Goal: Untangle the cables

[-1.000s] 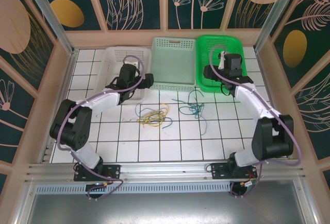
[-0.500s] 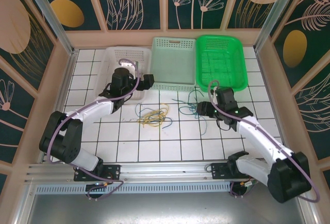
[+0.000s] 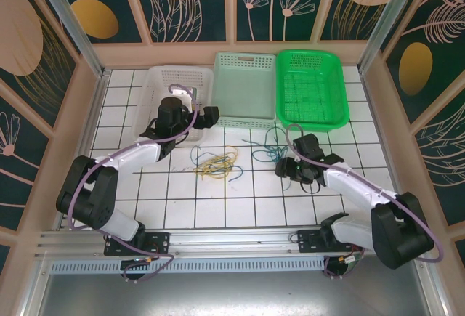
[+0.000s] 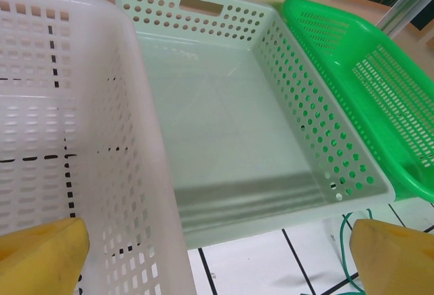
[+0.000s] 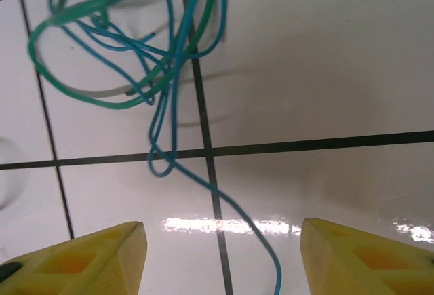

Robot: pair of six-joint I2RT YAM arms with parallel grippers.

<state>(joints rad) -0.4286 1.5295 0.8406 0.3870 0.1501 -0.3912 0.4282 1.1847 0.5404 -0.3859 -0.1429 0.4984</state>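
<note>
Blue and teal cables (image 5: 159, 91) lie ahead of the right end effector (image 5: 220, 241) (fingers apart, gripping nothing); left end effector (image 4: 218, 241), spread wide and empty, faces baskets (image 4: 224, 125).

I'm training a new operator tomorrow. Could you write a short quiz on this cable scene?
1. Multiple choice: which cable runs between the fingers of the right gripper? A yellow, B blue, C red.
2. True or false: the left gripper is open and holds nothing.
3. How many baskets stand behind the yellow cables?
Key: 1 B, the blue cable. 2 True. 3 Three.
</note>
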